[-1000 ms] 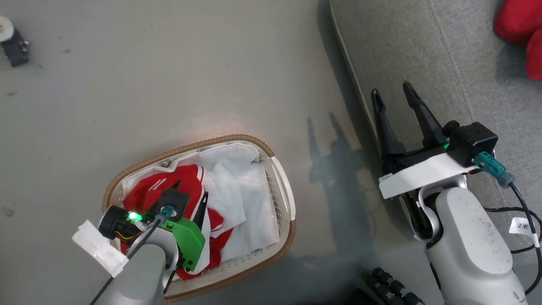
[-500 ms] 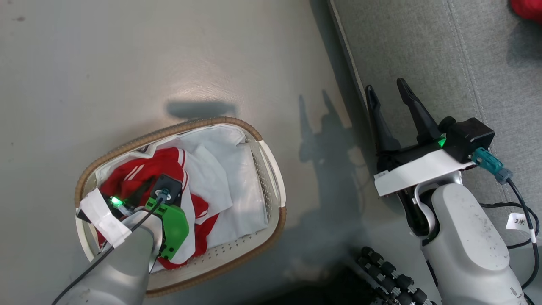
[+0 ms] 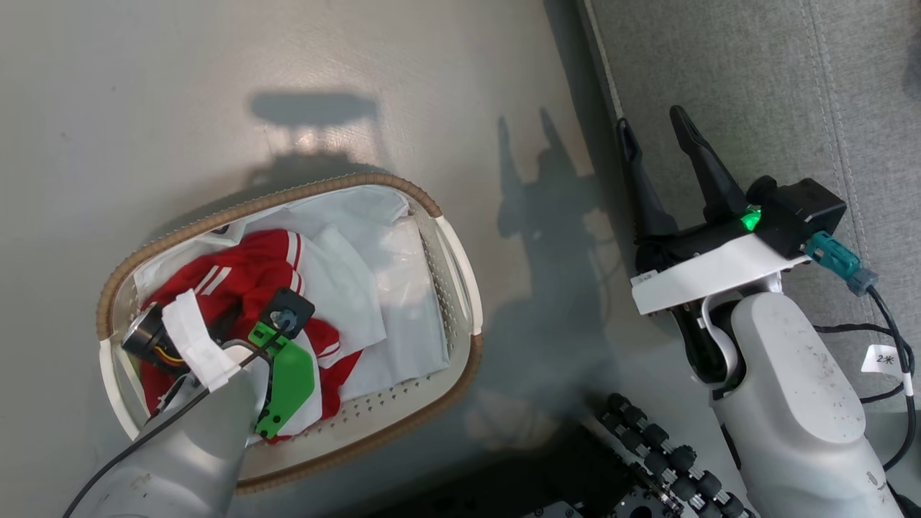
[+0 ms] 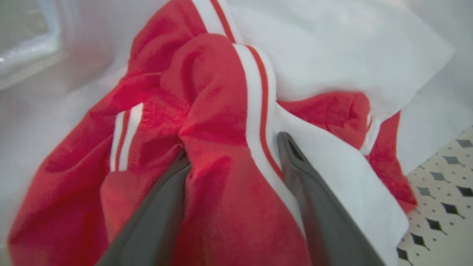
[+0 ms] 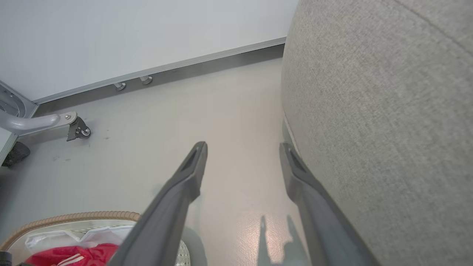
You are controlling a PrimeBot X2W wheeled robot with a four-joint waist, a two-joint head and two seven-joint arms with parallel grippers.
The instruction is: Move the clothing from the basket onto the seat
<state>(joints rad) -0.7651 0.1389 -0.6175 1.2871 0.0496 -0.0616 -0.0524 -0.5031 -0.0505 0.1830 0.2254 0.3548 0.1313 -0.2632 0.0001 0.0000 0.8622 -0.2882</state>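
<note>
- Left gripper [image 4: 233, 146] is reaching down into the basket [image 3: 288, 196]. Its jaws are standing wide, one dark finger [image 4: 155, 218] on each side of a raised fold of the clothing [image 4: 210, 111].
- Red fabric is bulging up between these jaws and brushing both inner faces. It is straddled, not pinched.
- A white trim band with a thin red line is running up along the inside of the other finger and on past its tip.
- The rest of the clothing is lying bunched in the basket, around and just beyond the left jaws.
- White liner [image 4: 332, 55] is spreading past the left jaws' tips and off to one side, overlapping part of the red cloth.
- Right gripper [image 3: 649, 119] is hanging in the air, well apart from the basket. Its jaws are gaping wide with nothing between them.
- Seat [image 5: 369, 111] is rising just beside the right jaws on their outer side, its rounded grey edge close to one finger. Whether they are touching, I cannot tell.
- Floor [image 5: 207, 111] is showing between and ahead of the right jaws, and the jaws are casting a forked shadow [image 3: 532, 173] on it.
- Farther ahead of the right jaws, a caster [image 5: 79, 130] is sitting near a metal skirting strip [image 5: 207, 63] under a pale wall [image 5: 147, 29].
</note>
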